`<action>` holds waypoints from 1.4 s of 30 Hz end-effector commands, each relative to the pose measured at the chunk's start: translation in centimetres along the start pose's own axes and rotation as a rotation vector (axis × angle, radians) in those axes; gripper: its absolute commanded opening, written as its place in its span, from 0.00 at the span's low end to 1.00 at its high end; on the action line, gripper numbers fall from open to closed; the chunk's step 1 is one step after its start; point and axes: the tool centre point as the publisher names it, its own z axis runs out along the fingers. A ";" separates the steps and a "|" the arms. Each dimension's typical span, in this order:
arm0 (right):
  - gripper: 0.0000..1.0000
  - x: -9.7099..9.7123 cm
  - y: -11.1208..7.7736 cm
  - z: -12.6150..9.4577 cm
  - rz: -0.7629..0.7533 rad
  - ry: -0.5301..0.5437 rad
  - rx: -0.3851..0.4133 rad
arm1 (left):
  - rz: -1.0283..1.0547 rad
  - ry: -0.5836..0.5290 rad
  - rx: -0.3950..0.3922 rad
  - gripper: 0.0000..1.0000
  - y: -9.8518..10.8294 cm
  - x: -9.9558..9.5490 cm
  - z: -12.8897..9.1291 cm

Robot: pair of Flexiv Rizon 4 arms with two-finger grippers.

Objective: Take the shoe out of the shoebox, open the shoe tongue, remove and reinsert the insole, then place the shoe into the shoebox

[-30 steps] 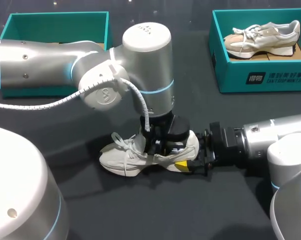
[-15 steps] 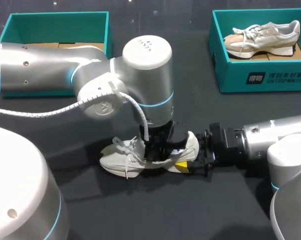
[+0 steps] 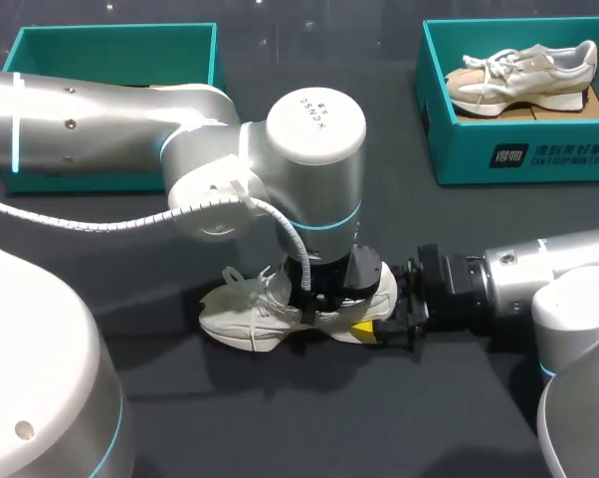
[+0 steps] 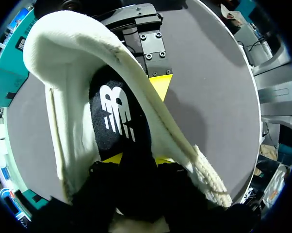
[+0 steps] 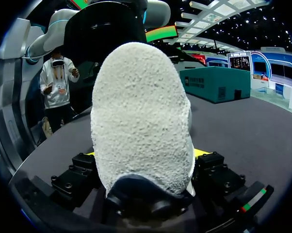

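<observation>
A white shoe (image 3: pixel 250 311) stands upright on the dark table, toe to the left. My left gripper (image 3: pixel 329 297) reaches down into its opening. In the left wrist view that gripper (image 4: pixel 138 159) has its yellow tips on either side of the black insole (image 4: pixel 118 119) with a white logo, closing on it inside the shoe (image 4: pixel 68 58). My right gripper (image 3: pixel 374 325) comes in from the right and is shut on the heel. In the right wrist view the heel (image 5: pixel 141 116) fills the gap between its fingers (image 5: pixel 146 155). The empty teal shoebox (image 3: pixel 110 30) stands at the back left.
A second teal box (image 3: pixel 538 154) at the back right holds another white and beige shoe (image 3: pixel 518 75). Bare dark table lies in front of the shoe and between the two boxes.
My left arm's wrist has swung to the right and sunk lower over the shoe. The shoe's toe has stayed where it was. The right arm has kept still on the heel.
</observation>
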 end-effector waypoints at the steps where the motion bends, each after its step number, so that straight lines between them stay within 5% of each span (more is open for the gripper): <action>1: 0.00 0.0 0.2 0.1 0.002 0.001 0.004 | -0.019 -0.004 0.003 0.13 0.2 -1.4 2.8; 4: 0.00 0.0 0.2 0.1 0.002 0.001 0.004 | -0.038 0.001 0.028 0.00 0.7 -1.7 2.4; 27: 0.00 0.0 0.2 0.1 0.002 0.001 0.004 | -0.059 -0.034 0.357 0.00 2.0 1.0 -4.3; 42: 0.00 0.0 0.2 0.1 0.002 0.001 0.004 | -0.114 -0.050 0.448 0.00 2.6 1.0 -5.3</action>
